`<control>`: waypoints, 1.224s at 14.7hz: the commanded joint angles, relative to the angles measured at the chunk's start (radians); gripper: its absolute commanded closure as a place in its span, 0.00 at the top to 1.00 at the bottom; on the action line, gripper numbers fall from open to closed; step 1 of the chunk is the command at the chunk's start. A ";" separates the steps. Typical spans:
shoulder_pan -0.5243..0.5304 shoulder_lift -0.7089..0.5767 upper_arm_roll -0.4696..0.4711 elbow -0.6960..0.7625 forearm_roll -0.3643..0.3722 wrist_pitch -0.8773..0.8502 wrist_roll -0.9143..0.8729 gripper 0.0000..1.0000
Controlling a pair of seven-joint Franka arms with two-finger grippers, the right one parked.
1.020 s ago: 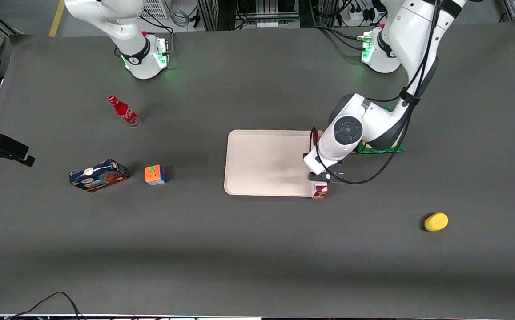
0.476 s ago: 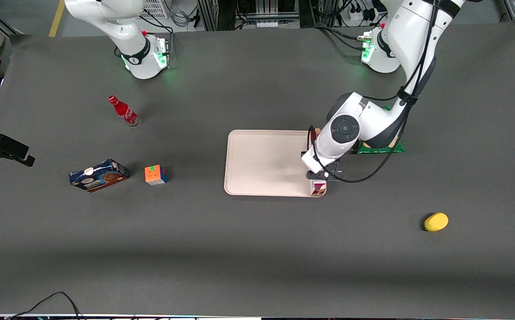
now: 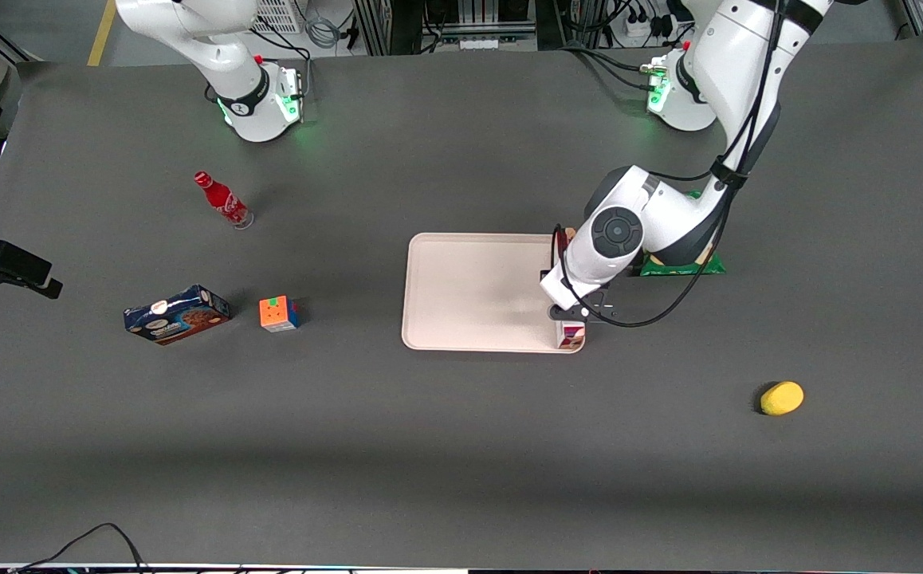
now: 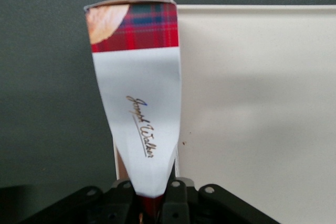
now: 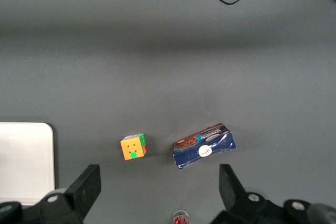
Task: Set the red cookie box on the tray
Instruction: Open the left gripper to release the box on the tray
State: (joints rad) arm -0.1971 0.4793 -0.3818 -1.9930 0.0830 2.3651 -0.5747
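Observation:
The red cookie box (image 3: 571,336) hangs in my left gripper (image 3: 575,317), which is shut on it. The box's long body shows on both sides of the hand, white panel up, with its plaid end (image 4: 137,24) farthest out. It hovers over the edge of the pale tray (image 3: 469,291) at the corner nearest the front camera, toward the working arm's end. In the wrist view the box (image 4: 140,108) straddles the tray's rim, with tray (image 4: 252,103) on one side and dark table on the other. The gripper (image 4: 152,196) pinches the box's middle between both fingers.
A green bag (image 3: 681,265) lies partly under the working arm beside the tray. A yellow lemon (image 3: 782,398) sits nearer the front camera. Toward the parked arm's end are a colour cube (image 3: 278,313), a blue cookie box (image 3: 177,314) and a red bottle (image 3: 222,199).
My gripper has carried the red cookie box a little toward the tray and away from the front camera, from just off the rim to over its corner.

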 commanded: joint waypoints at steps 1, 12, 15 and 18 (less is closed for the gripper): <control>0.002 0.002 -0.006 0.000 0.009 0.008 -0.036 0.66; 0.019 -0.016 0.007 0.337 0.004 -0.317 0.001 1.00; 0.041 -0.068 0.101 0.396 -0.021 -0.345 0.207 1.00; 0.059 -0.123 0.223 0.447 -0.085 -0.392 0.317 1.00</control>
State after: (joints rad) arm -0.1534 0.4133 -0.2548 -1.5856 0.0441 2.0393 -0.3666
